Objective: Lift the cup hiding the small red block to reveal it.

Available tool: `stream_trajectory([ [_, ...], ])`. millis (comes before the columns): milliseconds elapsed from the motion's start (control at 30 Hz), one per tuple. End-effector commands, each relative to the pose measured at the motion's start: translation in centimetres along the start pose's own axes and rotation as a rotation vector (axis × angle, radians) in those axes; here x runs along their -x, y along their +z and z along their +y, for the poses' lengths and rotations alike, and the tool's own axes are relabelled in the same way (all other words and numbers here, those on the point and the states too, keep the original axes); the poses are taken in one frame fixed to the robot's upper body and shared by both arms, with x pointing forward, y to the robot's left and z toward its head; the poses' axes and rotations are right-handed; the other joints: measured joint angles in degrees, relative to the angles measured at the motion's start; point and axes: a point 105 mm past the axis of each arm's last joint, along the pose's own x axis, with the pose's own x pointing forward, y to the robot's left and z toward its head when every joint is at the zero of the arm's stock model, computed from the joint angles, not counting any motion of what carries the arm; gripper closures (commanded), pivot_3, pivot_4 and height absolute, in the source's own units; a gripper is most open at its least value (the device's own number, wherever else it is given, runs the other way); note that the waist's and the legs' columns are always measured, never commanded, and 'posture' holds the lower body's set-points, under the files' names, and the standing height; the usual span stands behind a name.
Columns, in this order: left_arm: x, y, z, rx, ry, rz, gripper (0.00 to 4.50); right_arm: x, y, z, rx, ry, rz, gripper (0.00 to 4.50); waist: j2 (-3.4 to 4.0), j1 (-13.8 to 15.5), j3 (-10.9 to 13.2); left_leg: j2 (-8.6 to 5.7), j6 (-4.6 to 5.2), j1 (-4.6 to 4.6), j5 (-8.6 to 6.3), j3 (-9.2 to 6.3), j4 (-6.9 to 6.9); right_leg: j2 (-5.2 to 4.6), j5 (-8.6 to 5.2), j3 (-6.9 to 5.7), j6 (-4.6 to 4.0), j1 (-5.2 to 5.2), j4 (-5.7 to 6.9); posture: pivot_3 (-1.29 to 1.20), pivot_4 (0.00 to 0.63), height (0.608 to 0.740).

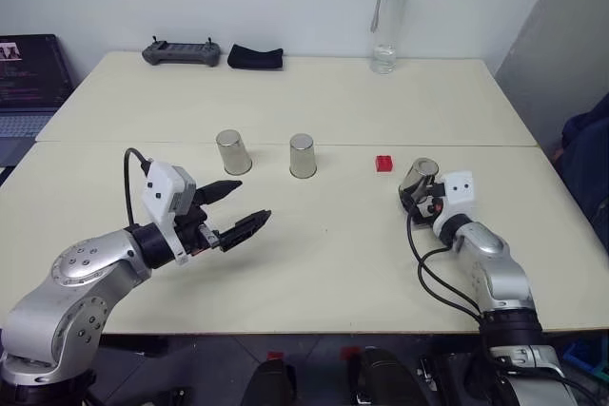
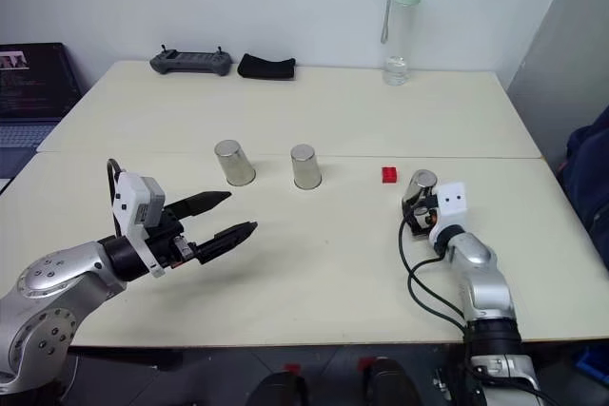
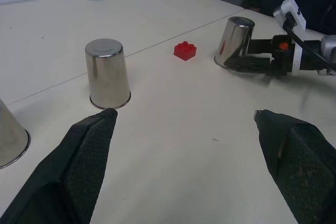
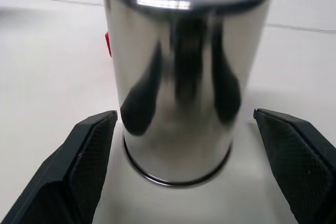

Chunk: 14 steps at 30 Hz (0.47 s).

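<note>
While my left gripper [image 1: 239,211] hangs over the near left part of the table [image 1: 324,263], its two fingers stand spread apart around nothing, pointing toward two o'clock. Bare tabletop lies ahead of it and to its right, across to my right arm, and the near edge runs just below both arms.

My right gripper [image 4: 184,166] sits low at three o'clock from table centre. Its fingers [image 4: 79,171] stand wide on either side of the cup [image 4: 186,77], and a clear gap shows on each side, so nothing is clamped. That cup stands mouth down on the table, a plain tapered steel tumbler with the dark fingers mirrored in its shiny wall. From the head camera my wrist covers its base.

The small red block [image 1: 383,164] lies uncovered just beside it at ten o'clock, studs up, bright red and much smaller than the cup. From my right wrist only a red sliver shows past the cup's side.

Two more matching cups, the middle cup [image 1: 303,156] and the left cup [image 1: 233,152], stand inverted near table centre, well apart from the block. A seam crosses the table just beyond them.

Farther back, open surface reaches the far edge, where a controller [image 1: 181,52], a black pouch [image 1: 255,57] and a clear water bottle [image 1: 391,21] stand. At nine o'clock a laptop [image 1: 29,83] is cut off by the frame.
</note>
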Motion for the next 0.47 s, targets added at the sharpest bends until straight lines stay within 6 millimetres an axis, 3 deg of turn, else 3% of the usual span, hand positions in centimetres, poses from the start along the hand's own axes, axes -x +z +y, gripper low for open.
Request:
stream_trajectory([
  [33,0.4,0.8,-0.1,-0.015,0.027,-0.025,0.00,2.5,3.1,-0.1,0.030,0.012,-0.076,0.07,0.00,0.0,0.0,0.00,0.00,-0.01,0.00,-0.01,-0.01,-0.01,0.00,-0.01,0.00,0.00,0.00,0.00,0.150,0.740],
  [300,2.0,-1.2,0.5,0.036,0.144,0.031,0.00,9.0,4.2,4.4,-0.009,0.285,-0.027,0.07,0.01,0.1,0.0,0.05,0.00,0.00,-0.01,-0.04,-0.03,-0.02,-0.16,-0.03,0.26,0.00,-0.02,0.00,0.150,0.740],
  [467,3.9,-2.2,1.1,0.047,0.215,0.073,0.00,10.8,4.1,4.0,0.007,0.299,0.011,0.07,-0.03,0.1,0.0,0.06,0.00,0.05,0.00,-0.05,0.00,-0.02,-0.17,-0.06,0.31,0.05,-0.05,0.00,0.150,0.740],
])
